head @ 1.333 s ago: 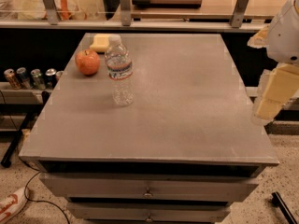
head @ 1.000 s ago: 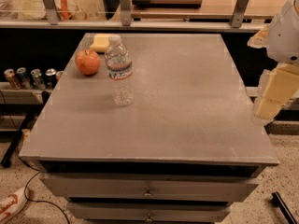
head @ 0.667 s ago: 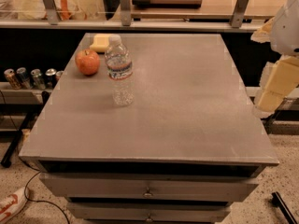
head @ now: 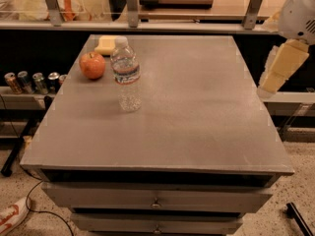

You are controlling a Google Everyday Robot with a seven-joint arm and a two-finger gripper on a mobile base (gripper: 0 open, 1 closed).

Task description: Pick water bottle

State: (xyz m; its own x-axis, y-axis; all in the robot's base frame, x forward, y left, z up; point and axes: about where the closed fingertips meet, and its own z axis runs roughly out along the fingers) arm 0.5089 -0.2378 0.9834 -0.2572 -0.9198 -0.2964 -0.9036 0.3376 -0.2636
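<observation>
The water bottle [head: 126, 75] stands upright on the left part of the grey table [head: 197, 112]. It is clear and ribbed, with a white cap and a red, white and blue label band. A red apple [head: 92, 65] sits just left of it. My gripper [head: 278, 70] hangs at the right edge of the view, beyond the table's right side, far from the bottle, with nothing near it.
A yellow sponge [head: 106, 45] lies at the table's back left, behind the apple. Several drink cans [head: 32, 81] stand on a low shelf to the left. A counter with a glass rail [head: 147, 14] runs behind. Drawers [head: 156, 201] sit under the tabletop.
My arm has moved slightly, staying level, at the frame's edge. The bottle, apple and sponge have not moved.
</observation>
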